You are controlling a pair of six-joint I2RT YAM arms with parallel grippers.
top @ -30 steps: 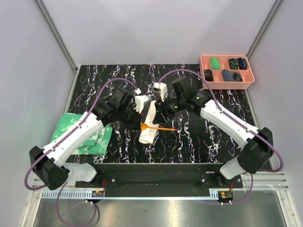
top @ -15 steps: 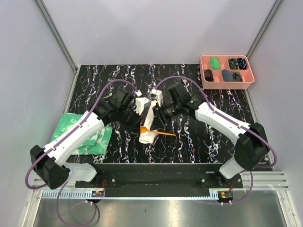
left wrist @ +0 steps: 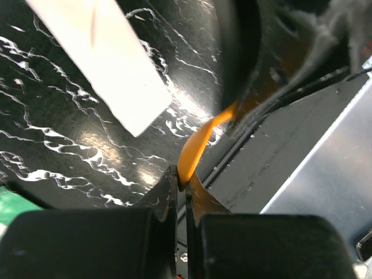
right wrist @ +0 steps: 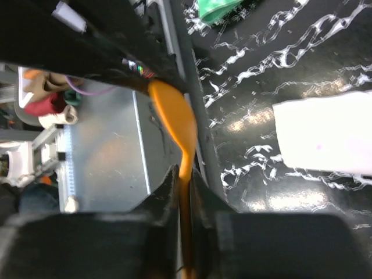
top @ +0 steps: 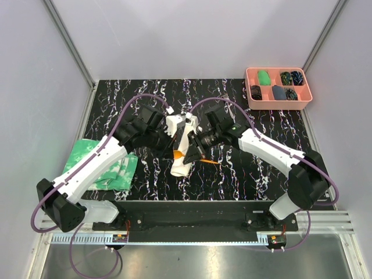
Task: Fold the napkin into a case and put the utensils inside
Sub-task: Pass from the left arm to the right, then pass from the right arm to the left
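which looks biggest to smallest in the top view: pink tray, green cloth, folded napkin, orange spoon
1. pink tray and green cloth: about alike; the left arm hides part of the cloth
2. folded napkin
3. orange spoon, partly hidden

Tabletop (top: 133, 93) glossy black marbled; case (left wrist: 104, 64) matt cream cloth; spoon (right wrist: 174, 119) smooth glossy orange plastic.

We find the left claw (top: 170, 142) and right claw (top: 193, 152) nearly tip to tip, with the spoon (right wrist: 174, 119) gripped by the right one filling the gap between them. Just beside both lies the case (top: 181, 167). Behind the right claw, bare desk (top: 232, 174) runs to the tray (top: 278, 106); behind the left, a green cloth (top: 122, 171).
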